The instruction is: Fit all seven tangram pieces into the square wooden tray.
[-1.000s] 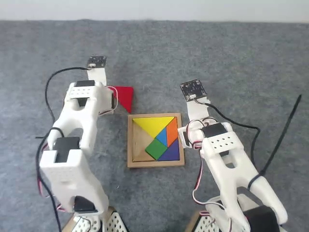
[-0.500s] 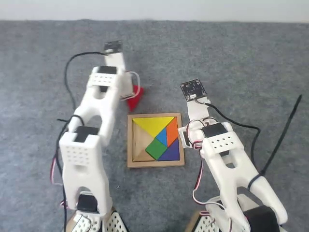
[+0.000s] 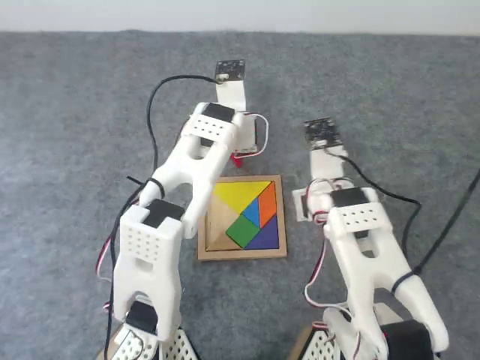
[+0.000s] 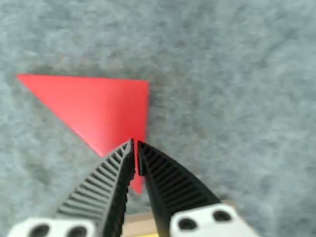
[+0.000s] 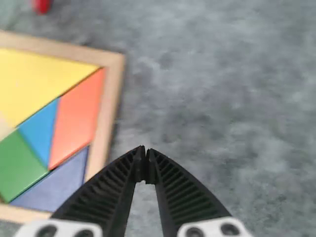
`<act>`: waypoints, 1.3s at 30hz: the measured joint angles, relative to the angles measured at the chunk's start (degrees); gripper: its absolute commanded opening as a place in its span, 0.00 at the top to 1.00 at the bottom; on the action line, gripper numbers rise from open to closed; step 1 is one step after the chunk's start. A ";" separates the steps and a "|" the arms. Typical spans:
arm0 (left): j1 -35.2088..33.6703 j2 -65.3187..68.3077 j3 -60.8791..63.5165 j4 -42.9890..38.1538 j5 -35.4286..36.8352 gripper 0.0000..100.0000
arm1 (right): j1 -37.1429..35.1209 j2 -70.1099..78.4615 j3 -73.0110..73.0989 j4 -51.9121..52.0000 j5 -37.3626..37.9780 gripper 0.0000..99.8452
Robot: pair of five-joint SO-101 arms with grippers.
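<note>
– While its jaws are pressed together, where's the left gripper [image 4: 134,144]?
– Tips over the edge of the red triangle [image 4: 103,106], which lies flat on the grey carpet [image 4: 237,74] just past twelve o'clock of the wooden tray [image 3: 202,251].
– And the right gripper [image 5: 145,150]?
– Also closed, over carpet at the tray's three o'clock. The left arm [image 3: 202,150] overhangs the tray's eleven o'clock corner; bare wood [image 3: 216,225] shows at nine o'clock.

Left arm [image 3: 196,161] stretched far forward across the middle, left gripper [image 4: 134,144] fingers pressed together. Right arm [image 3: 360,240] bent, right gripper [image 5: 145,150] fingers closed too, tips angled downward.
</note>
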 measured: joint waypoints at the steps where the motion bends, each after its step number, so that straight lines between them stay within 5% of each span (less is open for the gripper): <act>1: 0.26 0.00 0.00 0.00 1.14 0.99 | 1.14 0.00 -0.35 0.00 0.00 0.99; 11: -10.99 -11.69 4.22 5.27 2.20 0.99 | 1.76 0.00 -6.51 -1.58 16.18 0.99; 17: -13.45 -32.53 26.37 -7.82 -0.26 0.99 | -3.96 6.15 -16.62 -0.18 16.09 0.99; 25: -24.00 -58.37 62.15 -30.33 -7.21 0.99 | -13.98 35.78 -50.55 17.32 21.36 0.79; 30: -30.15 -63.56 70.51 -32.18 -13.27 0.99 | -17.93 50.46 -70.07 22.33 23.91 0.76; 34: -33.58 -64.97 71.74 -31.65 -19.43 0.99 | -20.13 60.57 -82.90 24.70 24.09 0.62; 39: -37.36 -64.70 73.14 -31.65 -25.23 0.99 | -20.75 73.85 -101.36 29.19 21.19 0.62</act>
